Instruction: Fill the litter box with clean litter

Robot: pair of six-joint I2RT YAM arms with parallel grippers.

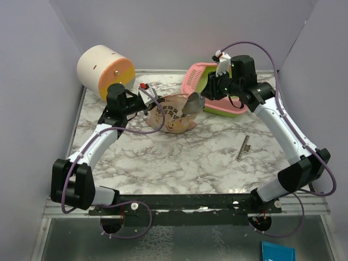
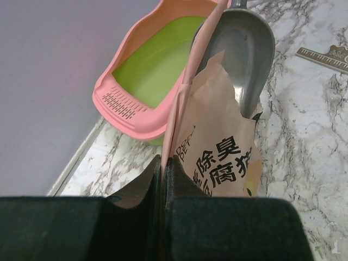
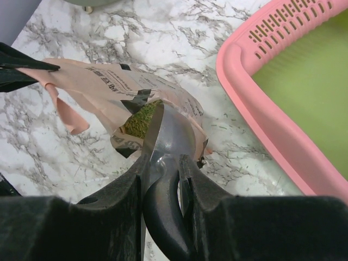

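light: soft light is falling evenly from overhead | shadows: lying faint on tabletop (image 1: 190, 163) | focus: close jaws are blurring

A white, grey-veined marble table (image 1: 179, 163) carried everything. A cream-and-orange cylinder (image 1: 103, 70) lay on its side at the far left corner. The litter box (image 1: 194, 79) sat at the far right. A beige bag (image 1: 171, 122) rested just left of it. A ruler (image 1: 243, 148) lay well apart, nearer on the right.
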